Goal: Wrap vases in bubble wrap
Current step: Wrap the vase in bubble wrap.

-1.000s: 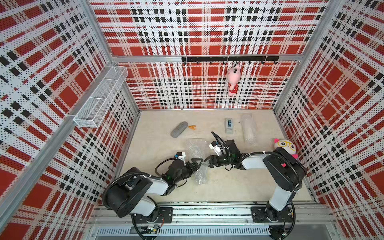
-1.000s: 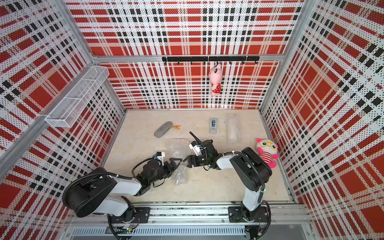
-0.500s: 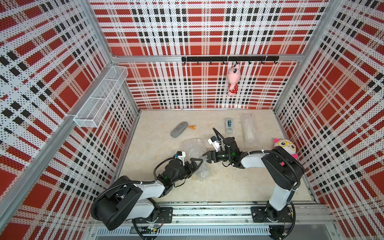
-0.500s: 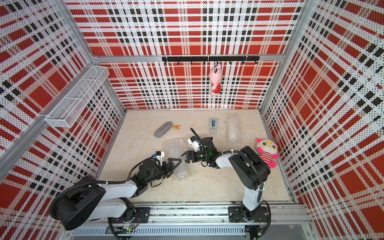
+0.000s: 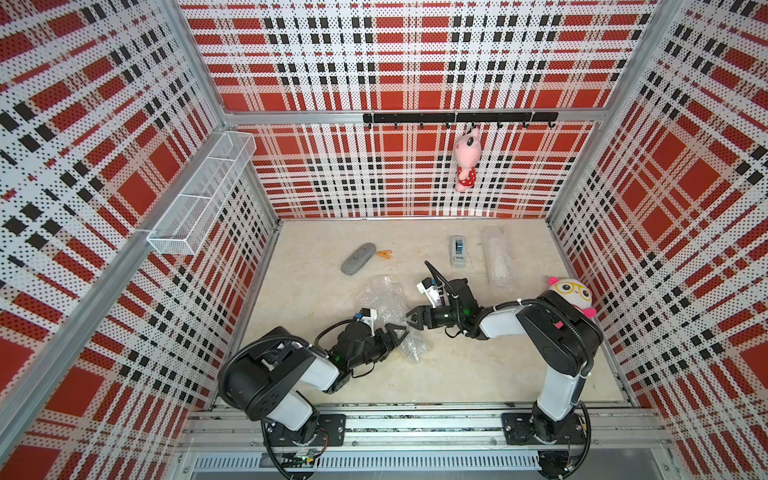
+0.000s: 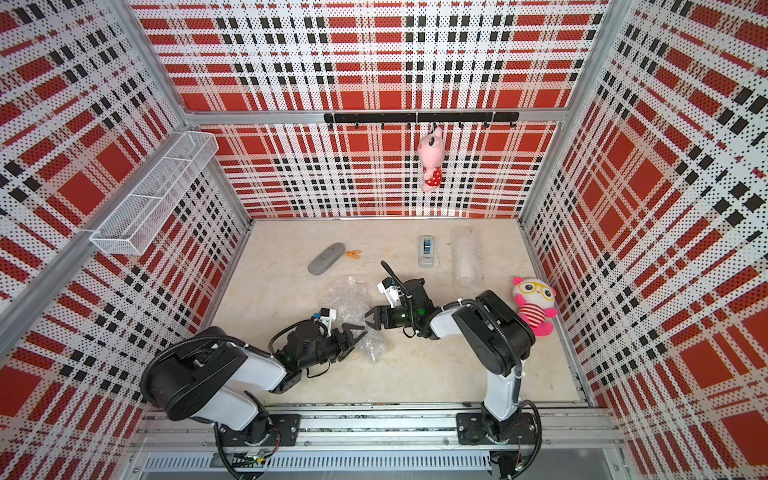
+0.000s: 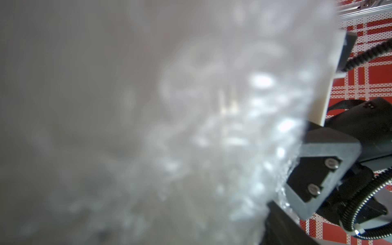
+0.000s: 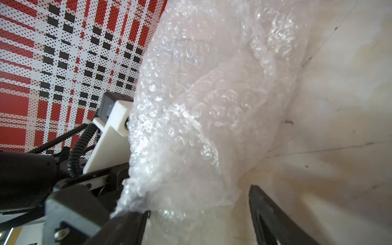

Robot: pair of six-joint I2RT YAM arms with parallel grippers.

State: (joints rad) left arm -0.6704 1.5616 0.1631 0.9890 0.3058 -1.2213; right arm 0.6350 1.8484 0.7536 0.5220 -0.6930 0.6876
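Bubble wrap (image 5: 384,303) lies crumpled on the table (image 5: 457,374) in both top views, left gripper (image 5: 395,332) and right gripper (image 5: 411,323) both nosed up against it. Left wrist: blurred wrap fills the view; whether that gripper pinches it, I cannot tell. Right wrist: jaws spread astride the wrap, unclenched.

Clear bubble wrap (image 5: 380,297); red-black-white plaid walls (image 5: 415,62); grey case (image 5: 358,258); orange clip (image 5: 384,253), apparently.

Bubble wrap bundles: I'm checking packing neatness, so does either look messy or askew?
The middle bundle looks crumpled, its ends loose and splayed, unlike the tidy roll beside the tape dispenser.
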